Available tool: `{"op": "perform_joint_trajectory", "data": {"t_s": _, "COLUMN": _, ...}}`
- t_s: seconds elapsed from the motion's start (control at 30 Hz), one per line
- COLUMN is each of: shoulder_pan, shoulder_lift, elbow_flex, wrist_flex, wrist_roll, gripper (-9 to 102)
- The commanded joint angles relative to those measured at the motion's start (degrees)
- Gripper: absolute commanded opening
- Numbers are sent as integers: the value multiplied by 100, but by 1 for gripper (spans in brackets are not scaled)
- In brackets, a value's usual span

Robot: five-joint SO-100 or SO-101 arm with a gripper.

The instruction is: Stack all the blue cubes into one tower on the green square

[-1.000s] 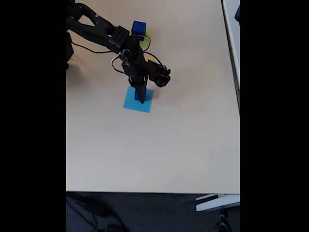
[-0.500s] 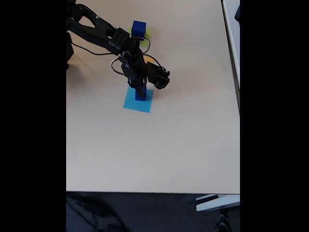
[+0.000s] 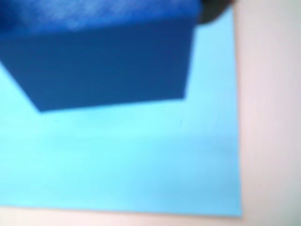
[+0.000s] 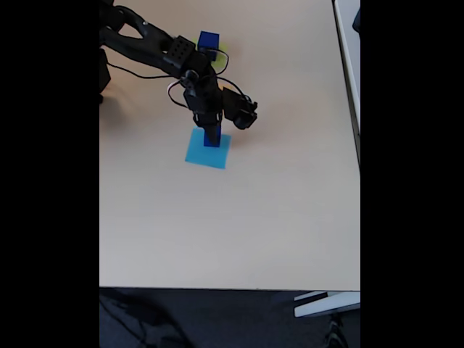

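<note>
Pale beige tabletop (image 4: 239,225), wide bare room toward near edge; black gripper (image 4: 212,139) clasping dark blue cube (image 3: 103,61) over flat light-blue paper square (image 4: 208,154).

The wrist view is slightly soft, the cube and paper edges still clear. In the fixed view, the worktop (image 4: 239,225) is evenly, brightly lit; shadows are faint.

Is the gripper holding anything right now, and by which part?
The gripper sits around a dark blue cube over the light-blue square. Probably held by its sides, but finger contact isn't visible, so it cannot be confirmed.
</note>
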Motion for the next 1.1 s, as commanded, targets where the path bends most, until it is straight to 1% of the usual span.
{"op": "perform_joint_trajectory", "data": {"t_s": 0.0, "shoulder_pan": -167, "shoulder_lift": 554, "elbow_flex": -1345, "wrist_flex": 914, "wrist_roll": 9, "gripper": 0}}
{"op": "perform_joint_trajectory", "data": {"t_s": 0.1, "shoulder_pan": -396, "shoulder_lift": 686, "elbow_flex": -2013, "wrist_flex": 1591, "wrist_roll": 264, "gripper": 0}}
{"op": "perform_joint_trajectory", "data": {"t_s": 0.3, "shoulder_pan": -1310, "shoulder_lift": 1002, "elbow_flex": -2004, "wrist_flex": 2065, "wrist_roll": 1283, "gripper": 0}}
{"op": "perform_joint_trajectory", "data": {"t_s": 0.5, "shoulder_pan": -2514, "shoulder_lift": 1362, "elbow_flex": -1485, "wrist_flex": 2030, "wrist_roll": 2856, "gripper": 0}}
{"op": "perform_joint_trajectory", "data": {"t_s": 0.6, "shoulder_pan": -2944, "shoulder_lift": 1433, "elbow_flex": -1213, "wrist_flex": 1960, "wrist_roll": 3445, "gripper": 0}}
{"op": "perform_joint_trajectory", "data": {"t_s": 1.07, "shoulder_pan": -3964, "shoulder_lift": 1433, "elbow_flex": -325, "wrist_flex": 1512, "wrist_roll": 4790, "gripper": 0}}
